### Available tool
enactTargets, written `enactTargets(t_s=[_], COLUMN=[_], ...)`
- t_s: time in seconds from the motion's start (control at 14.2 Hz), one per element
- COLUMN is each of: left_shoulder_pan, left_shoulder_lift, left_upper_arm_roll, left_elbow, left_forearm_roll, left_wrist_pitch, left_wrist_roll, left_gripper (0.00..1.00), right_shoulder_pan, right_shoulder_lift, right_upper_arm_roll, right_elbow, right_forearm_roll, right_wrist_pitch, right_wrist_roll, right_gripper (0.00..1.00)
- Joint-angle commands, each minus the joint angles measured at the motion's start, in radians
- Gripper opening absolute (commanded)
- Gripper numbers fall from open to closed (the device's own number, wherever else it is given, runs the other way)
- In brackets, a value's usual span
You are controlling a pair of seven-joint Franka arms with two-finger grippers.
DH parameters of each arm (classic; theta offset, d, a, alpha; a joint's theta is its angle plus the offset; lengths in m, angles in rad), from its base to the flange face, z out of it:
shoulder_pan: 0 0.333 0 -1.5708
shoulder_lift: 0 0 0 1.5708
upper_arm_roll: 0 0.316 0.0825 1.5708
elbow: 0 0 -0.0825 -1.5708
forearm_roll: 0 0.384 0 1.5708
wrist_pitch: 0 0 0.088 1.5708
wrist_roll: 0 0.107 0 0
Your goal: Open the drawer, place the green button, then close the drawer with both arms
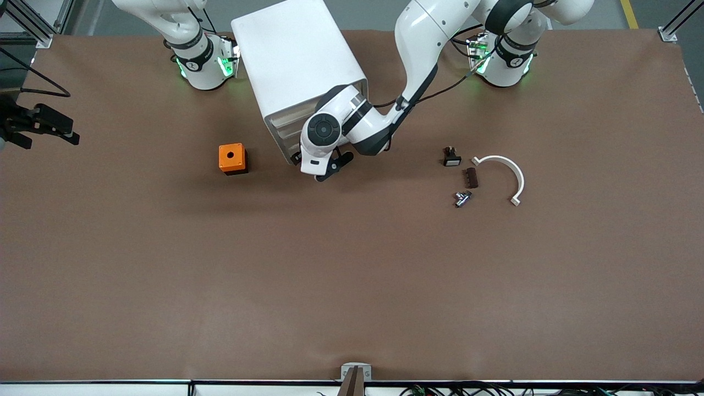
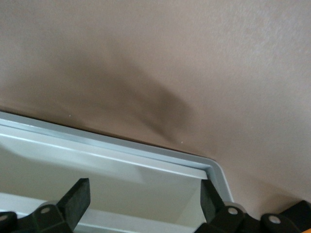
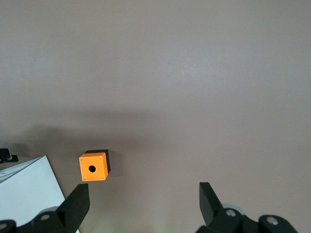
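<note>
The white cabinet [image 1: 297,66] stands between the arm bases, its drawer fronts facing the front camera. My left gripper [image 1: 328,169] is low at the foot of that front, at the lowest drawer [image 1: 290,155]. In the left wrist view the gripper [image 2: 144,189] is open, its fingers [image 2: 77,199] spread at the drawer's white front and the cabinet's grey frame. I cannot tell how far out the drawer is. The small button [image 1: 463,198] lies on the table toward the left arm's end. My right gripper [image 1: 47,129] hangs high and waits, open [image 3: 144,190] and empty.
An orange cube with a hole [image 1: 232,158] sits beside the cabinet toward the right arm's end, also in the right wrist view [image 3: 94,167]. A black switch with a white face [image 1: 451,158], a brown block [image 1: 471,177] and a white arc [image 1: 503,170] lie near the button.
</note>
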Motion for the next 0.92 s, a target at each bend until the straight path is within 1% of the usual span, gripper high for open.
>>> enactTargets(t_s=[0.0, 0.14, 0.21, 0.28, 0.63, 0.7, 0.85], left_shoulder_pan=[0.046, 0.093, 0.137, 0.186, 0.384, 0.417, 0.484], left_shoulder_lift=[-0.047, -0.08, -0.112, -0.154, -0.342, -0.363, -0.409], left_upper_arm_roll=[0.027, 0.033, 0.03, 0.023, 0.024, 0.026, 0.03], left_elbow=[-0.011, 0.0, 0.0, -0.003, -0.002, -0.003, -0.003], left_forearm_roll=[0.045, 0.164, 0.2, 0.209, 0.211, 0.211, 0.214], left_wrist_pitch=[-0.024, -0.06, -0.063, -0.077, -0.282, -0.32, -0.437], left_wrist_roll=[-0.006, -0.002, 0.001, 0.024, 0.289, 0.35, 0.472], left_gripper=[1.0, 0.99, 0.99, 0.99, 0.99, 0.99, 0.99], right_shoulder_pan=[-0.011, -0.01, -0.01, -0.01, -0.008, -0.008, -0.008], right_shoulder_lift=[-0.038, -0.038, -0.038, -0.038, -0.035, -0.035, -0.035], right_upper_arm_roll=[0.009, 0.009, 0.011, 0.011, 0.011, 0.012, 0.011], right_elbow=[-0.037, -0.035, -0.035, -0.035, -0.032, -0.032, -0.032], right_forearm_roll=[-0.003, -0.004, -0.004, -0.004, -0.021, -0.026, -0.026], right_wrist_pitch=[0.018, 0.019, 0.019, 0.021, 0.025, 0.028, 0.03], right_wrist_roll=[0.006, 0.004, 0.004, 0.004, -0.002, -0.002, -0.003], right_gripper=[1.0, 1.0, 1.0, 1.0, 1.0, 1.0, 1.0])
